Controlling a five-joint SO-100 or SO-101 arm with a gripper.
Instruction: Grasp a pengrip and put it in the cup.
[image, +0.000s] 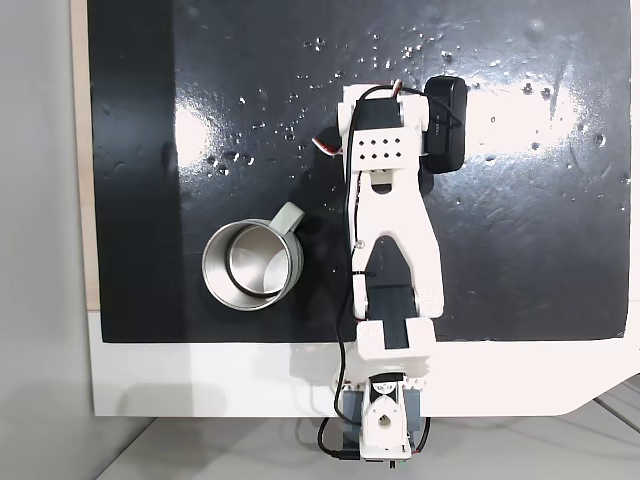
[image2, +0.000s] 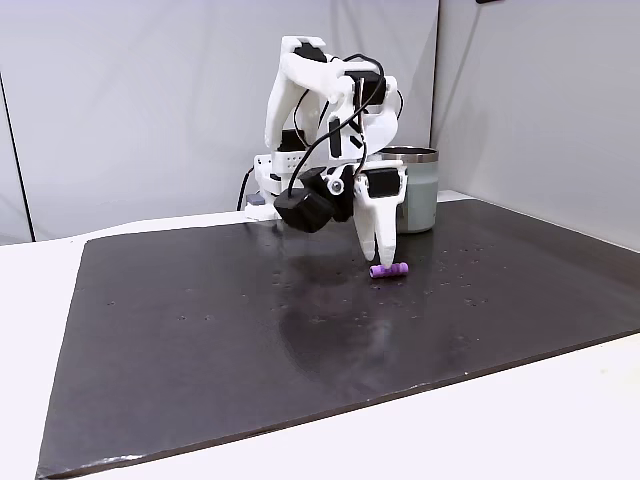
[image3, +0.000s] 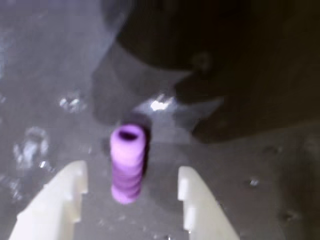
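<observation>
White arm bent low over black mat, pincer straddling the purple grip.

The glossy black mat (image2: 200, 330) covered a white table (image: 200, 380), flecked with small pale specks. The white printed arm (image: 395, 230) reached out across it. The silvery metal mug with round rim and pale grey-green handle (image: 252, 266) stood upright on the mat, shiny inside, just left of the arm in a fixed view. The white two-finger gripper (image3: 131, 182) pointed down at the mat, jaws part open, gripping nothing. Between its fingertips (image3: 67, 192), touching neither, lay the tiny purple ribbed tube (image3: 128, 162) on its side: short, soft-looking, hollow end towards the top of the wrist view, well apart from the mug (image2: 416, 190).
</observation>
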